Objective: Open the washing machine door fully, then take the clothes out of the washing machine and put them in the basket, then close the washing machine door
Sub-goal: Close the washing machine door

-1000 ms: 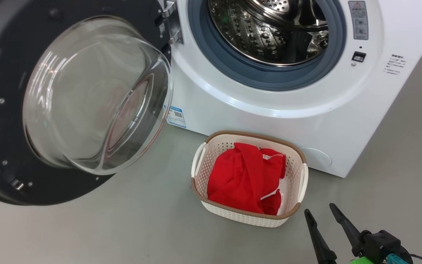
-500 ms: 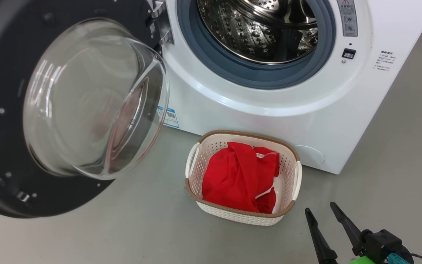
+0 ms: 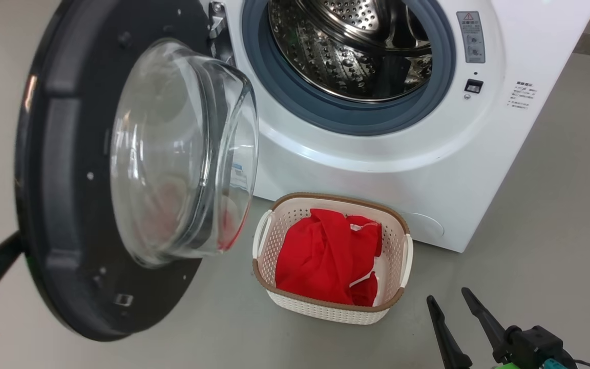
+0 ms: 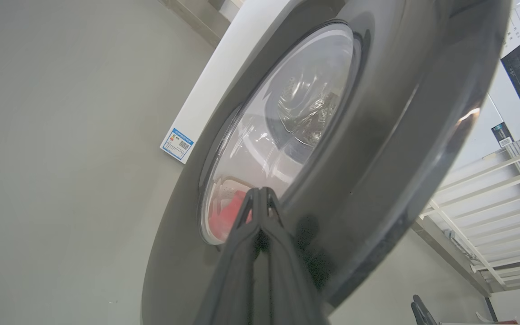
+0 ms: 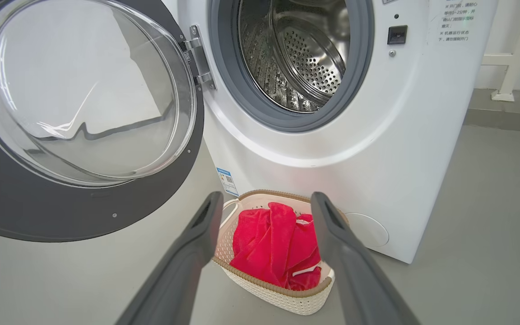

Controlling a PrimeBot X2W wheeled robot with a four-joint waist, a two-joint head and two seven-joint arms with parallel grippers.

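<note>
Risk: left hand (image 4: 260, 195), pinched shut on nothing against the washing machine door (image 3: 64, 154), could slip off its glossy rim; right hand (image 3: 447, 295) gapes empty.

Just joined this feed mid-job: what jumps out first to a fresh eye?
The bright red clothes heaped in the cream basket on the floor before the washing machine. Then the big black-rimmed washing machine door, swung open at left with the shut left gripper at its outer face, and the bare steel drum above.
</note>
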